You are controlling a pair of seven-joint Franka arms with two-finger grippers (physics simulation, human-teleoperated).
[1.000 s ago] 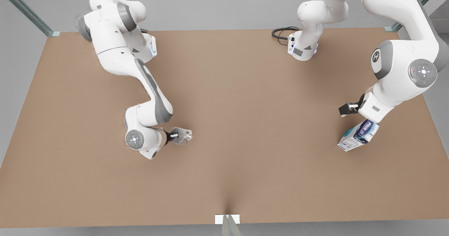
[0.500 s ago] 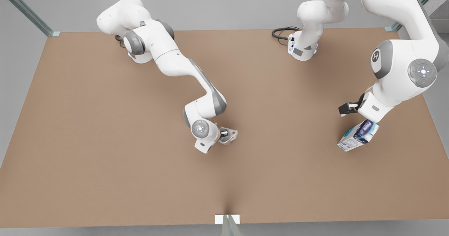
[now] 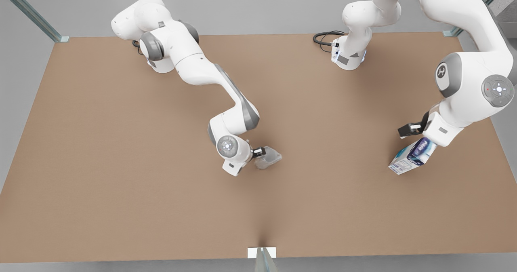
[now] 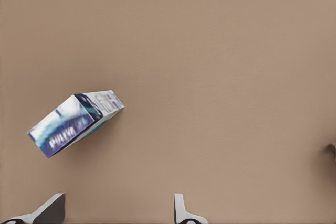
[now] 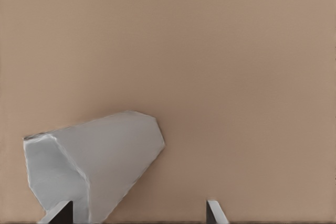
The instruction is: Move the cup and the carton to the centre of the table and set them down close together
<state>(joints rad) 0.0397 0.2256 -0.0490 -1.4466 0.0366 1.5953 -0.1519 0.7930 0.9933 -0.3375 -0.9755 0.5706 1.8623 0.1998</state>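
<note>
In the front view, the cup (image 3: 269, 159) sits near the middle of the table (image 3: 121, 191), tipped over rather than upright as far as I can tell. My right gripper (image 3: 261, 152) is right against it. The carton (image 3: 412, 157) lies well apart from the cup, out toward the front view's right, with my left gripper (image 3: 408, 129) just beside it, so that arm is plainly the nearer one for the carton.

In the left wrist view, my left gripper (image 4: 116, 213) stands spread wide and holds nothing. The carton (image 4: 76, 123) lies ahead of the fingertips and off to one side, outside their gap, its long axis slanting across my line of approach. I judge I must shift over and turn to straddle it.

In the right wrist view, my right gripper (image 5: 135, 212) is also spread. One finger is at the cup (image 5: 100, 169); the other stands clear.
</note>
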